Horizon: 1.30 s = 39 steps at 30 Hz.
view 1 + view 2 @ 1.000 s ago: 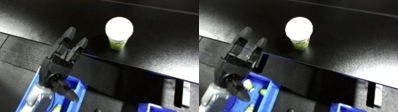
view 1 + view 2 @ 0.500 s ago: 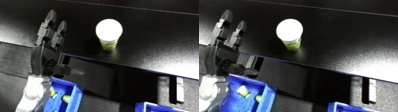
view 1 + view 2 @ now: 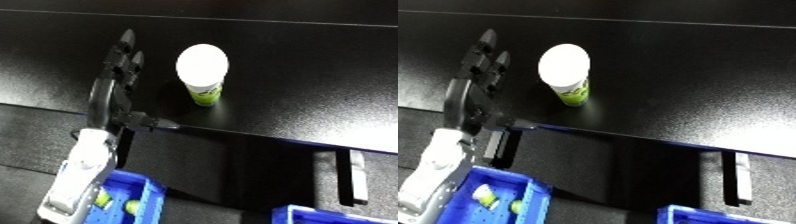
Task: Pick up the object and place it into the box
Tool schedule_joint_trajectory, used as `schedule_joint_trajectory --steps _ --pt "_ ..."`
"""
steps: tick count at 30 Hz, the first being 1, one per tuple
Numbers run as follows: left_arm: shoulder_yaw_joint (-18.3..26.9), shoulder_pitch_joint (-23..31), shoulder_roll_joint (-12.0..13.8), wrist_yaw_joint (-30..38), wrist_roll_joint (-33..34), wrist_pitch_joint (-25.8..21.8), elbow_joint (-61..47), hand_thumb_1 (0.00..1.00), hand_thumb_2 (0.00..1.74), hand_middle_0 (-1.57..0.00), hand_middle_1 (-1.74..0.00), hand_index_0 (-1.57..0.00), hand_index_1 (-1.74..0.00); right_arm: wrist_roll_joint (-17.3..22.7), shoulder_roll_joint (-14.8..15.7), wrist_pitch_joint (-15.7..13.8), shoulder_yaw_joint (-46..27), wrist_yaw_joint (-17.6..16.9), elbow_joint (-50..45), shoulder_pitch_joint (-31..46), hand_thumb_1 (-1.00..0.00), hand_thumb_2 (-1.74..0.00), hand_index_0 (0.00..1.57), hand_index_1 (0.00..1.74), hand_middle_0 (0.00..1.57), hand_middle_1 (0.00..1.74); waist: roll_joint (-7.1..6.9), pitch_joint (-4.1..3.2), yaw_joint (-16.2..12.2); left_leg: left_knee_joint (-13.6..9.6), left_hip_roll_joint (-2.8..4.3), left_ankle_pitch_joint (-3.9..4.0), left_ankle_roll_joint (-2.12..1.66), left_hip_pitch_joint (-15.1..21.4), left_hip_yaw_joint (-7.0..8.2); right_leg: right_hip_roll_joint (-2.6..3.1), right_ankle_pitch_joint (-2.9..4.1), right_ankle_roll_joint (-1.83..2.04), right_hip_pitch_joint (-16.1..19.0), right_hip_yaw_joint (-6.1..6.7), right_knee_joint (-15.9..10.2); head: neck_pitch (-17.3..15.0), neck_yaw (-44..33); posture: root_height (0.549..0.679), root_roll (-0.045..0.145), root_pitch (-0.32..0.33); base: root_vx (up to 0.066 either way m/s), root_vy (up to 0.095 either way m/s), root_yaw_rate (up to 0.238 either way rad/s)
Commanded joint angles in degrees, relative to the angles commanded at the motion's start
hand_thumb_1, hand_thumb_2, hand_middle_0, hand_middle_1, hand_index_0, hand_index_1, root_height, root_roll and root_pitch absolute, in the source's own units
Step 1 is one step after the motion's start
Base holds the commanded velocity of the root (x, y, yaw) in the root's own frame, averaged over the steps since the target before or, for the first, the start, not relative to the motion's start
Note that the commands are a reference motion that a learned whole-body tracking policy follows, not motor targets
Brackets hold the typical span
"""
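white-lidded cup (image 3: 202, 72) upright on the black table (image 3: 302, 75), your left hand (image 3: 118, 75) just beside it on its left.

you're at the reach step: the fingers are straight and released, holding nothing, apart from the cup. next you need to slide the hand right and curl around the cup, then carry it near to the blue bin (image 3: 487, 197). the right eye view shows more of that bin, with two small items inside; the left eye view crops it. your right hand shows in neither.

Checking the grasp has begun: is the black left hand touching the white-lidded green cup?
Apart. The right eye view shows dark table between the left hand and the cup.
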Motion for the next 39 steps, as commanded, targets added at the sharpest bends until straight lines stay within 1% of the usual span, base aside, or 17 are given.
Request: schedule_joint_trajectory --steps 4,8,13,19,27,32,35,39 --pt "-1.29 -2.44 -0.21 -0.3 -0.88 0.46 4.32 0.0 0.0 0.0 0.0 0.0 0.0 0.06 -0.15 0.51 0.5 -0.09 -0.16 -0.77 0.0 0.0 0.0 0.0 0.0 0.0 -0.06 0.24 -0.75 0.58 0.25 -0.24 0.09 -0.34 0.39 0.23 0.0 -0.06 -0.61 0.48 0.29 0.71 -0.94 0.629 0.03 -0.104 0.007 0.013 -0.052" --pt "-2.48 -5.37 -1.04 -0.7 -2.98 1.07 8.64 0.0 0.0 0.0 0.0 0.0 0.0 0.14 -0.02 1.05 0.89 -0.34 -0.18 -1.71 0.0 0.0 0.0 0.0 0.0 0.0 -0.11 0.55 -1.48 1.05 0.47 -0.49 0.2 -0.65 0.69 0.39 0.02 -0.09 -1.16 0.91 0.49 1.42 -1.88 0.628 0.029 -0.103 0.002 0.013 -0.042" --pt "-3.81 -9.27 -2.23 -1.22 -4.09 1.18 13.4 0.0 0.0 0.0 0.0 0.0 0.0 0.03 0.22 1.76 1.4 -0.73 -0.35 -2.92 0.0 0.0 0.0 0.0 0.0 0.0 -0.13 0.87 -2.37 1.38 0.73 -0.7 0.3 -0.91 1.14 0.53 0.11 -0.04 -1.73 1.41 0.56 1.94 -2.67 0.627 0.028 -0.101 -0.003 0.012 -0.046" --pt "-5.35 -12.72 -2.85 -1.8 -4.22 2.13 15.4 0.0 0.0 0.0 0.0 0.0 0.0 -0.02 0.44 2.32 1.9 -1.25 -0.91 -3.8 0.0 0.0 0.0 0.0 0.0 0.0 -0.14 1.18 -3.1 1.55 0.88 -0.88 0.42 -0.98 1.5 0.57 0.4 0.13 -2.01 1.81 0.37 2.47 -3.28 0.627 0.027 -0.1 0.0 0.003 -0.03" --pt "-7.37 -15.95 -2.66 -3.85 -3.59 3.17 16.13 0.4 0.7 -0.63 -0.7 -0.63 -0.7 0.05 0.59 2.78 2.34 -1.66 -1.49 -4.12 0.0 0.0 0.0 0.0 0.0 0.0 -0.14 1.33 -3.63 1.86 1.05 -1.16 0.55 -1.2 1.76 0.56 0.61 0.33 -2.47 2.1 0.42 2.42 -3.66 0.627 0.025 -0.098 0.0 -0.002 -0.024" --pt "-8.06 -16.17 -2.78 -4.68 -3.29 4.22 15.98 0.65 1.13 -1.02 -1.13 -1.02 -1.13 0.0 0.74 2.77 2.22 -1.91 -1.82 -3.79 0.0 0.0 0.0 0.0 0.0 0.0 -0.06 1.38 -3.7 1.81 0.93 -1.22 0.6 -1.16 1.69 0.53 0.66 0.36 -2.44 2.06 0.35 2.31 -3.77 0.627 0.026 -0.097 0.002 -0.003 0.008" --pt "-8.06 -15.66 -2.94 -4.79 -4.36 5.02 16.06 0.8 1.39 -1.26 -1.39 -1.26 -1.39 -0.13 0.84 2.65 2.08 -1.95 -1.82 -3.63 0.0 0.0 0.0 0.0 0.0 0.0 0.02 1.41 -3.59 1.84 0.83 -1.26 0.65 -1.15 1.53 0.46 0.62 0.34 -2.38 1.96 0.4 2.3 -4.06 0.627 0.027 -0.097 -0.002 -0.004 0.023" --pt "-7.29 -14.33 -3.4 -5.13 -7.96 5.54 16.35 0.8 1.39 -1.26 -1.39 -1.26 -1.39 -0.27 0.97 2.36 1.96 -2.07 -1.84 -3.31 0.0 0.0 0.0 0.0 0.0 0.0 0.15 1.44 -3.33 1.7 0.66 -1.26 0.68 -0.93 1.26 0.33 0.49 0.27 -2.07 1.73 0.37 2.57 -4.72 0.627 0.028 -0.098 -0.005 -0.006 0.039"
